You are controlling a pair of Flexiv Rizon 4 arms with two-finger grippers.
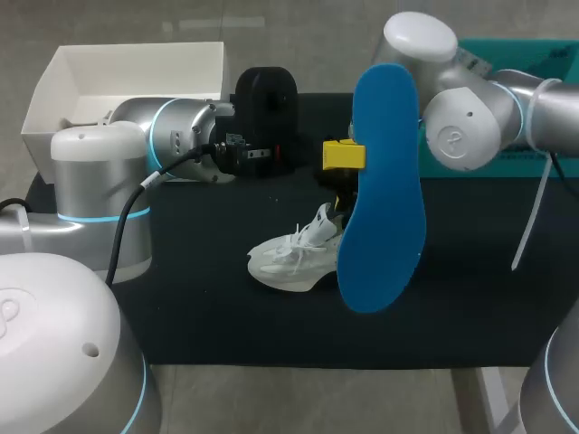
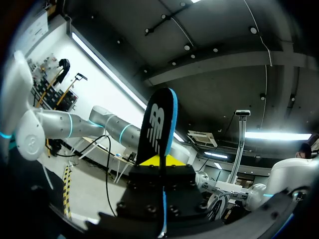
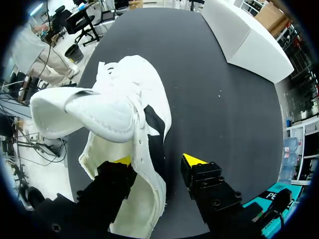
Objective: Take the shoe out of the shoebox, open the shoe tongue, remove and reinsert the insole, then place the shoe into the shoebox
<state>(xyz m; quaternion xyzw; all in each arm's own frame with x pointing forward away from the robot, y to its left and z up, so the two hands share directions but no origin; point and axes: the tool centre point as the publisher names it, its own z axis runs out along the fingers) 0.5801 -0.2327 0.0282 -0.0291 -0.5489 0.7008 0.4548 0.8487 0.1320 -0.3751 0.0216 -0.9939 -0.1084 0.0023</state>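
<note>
A blue insole (image 1: pixel 384 190) stands on end above the table, its dark top face facing the left wrist view. My left gripper (image 1: pixel 344 155) is shut on its edge, the yellow tips (image 2: pixel 159 161) pinched against it. A white shoe (image 1: pixel 294 255) lies on the black mat just below, its tongue (image 3: pixel 94 112) pulled out. My right gripper (image 3: pixel 157 160) is at the shoe's heel end, mostly hidden behind the insole in the head view. One finger (image 3: pixel 121 161) sits under the collar; the other finger (image 3: pixel 194 161) stands clear outside the wall. The white shoebox (image 1: pixel 136 68) is at the back left.
A teal box (image 1: pixel 520 54) lies at the back right behind my right arm. A white strap (image 1: pixel 534 208) hangs down at the right. The black mat (image 1: pixel 470 298) is bare in front and to the right of the shoe.
</note>
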